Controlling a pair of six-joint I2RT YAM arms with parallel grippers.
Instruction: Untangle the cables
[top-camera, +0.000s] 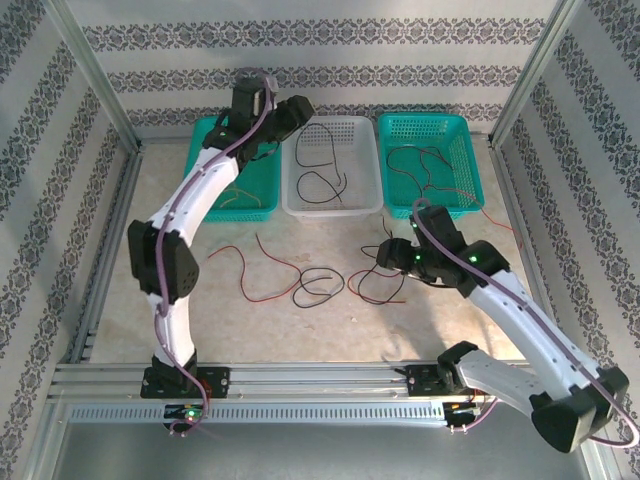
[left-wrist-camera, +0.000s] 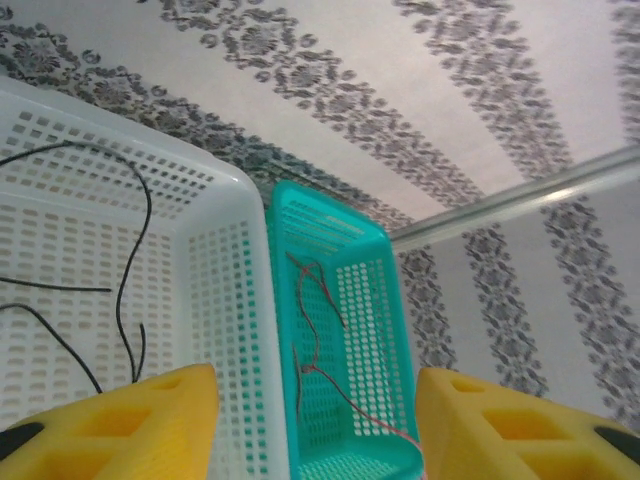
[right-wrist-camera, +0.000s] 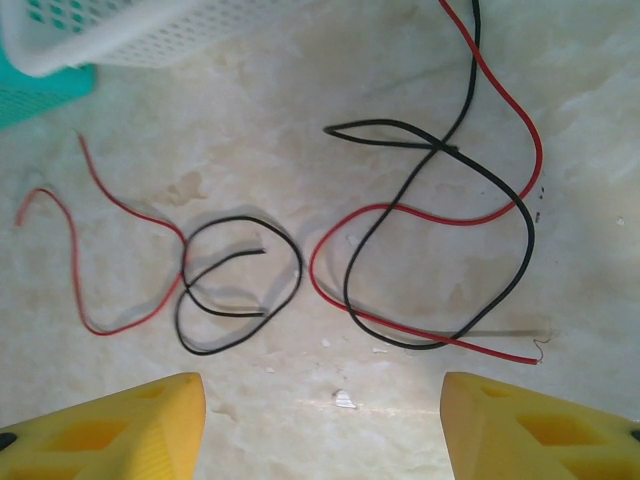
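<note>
Red and black cables lie crossed on the tabletop; right tool hovers spread above, likely choosing 1 strand; left tool spread beside a white basket.

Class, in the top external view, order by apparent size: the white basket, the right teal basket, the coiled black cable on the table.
1. white basket and right teal basket: they look alike, so tied.
2. coiled black cable: clearly smallest.
</note>
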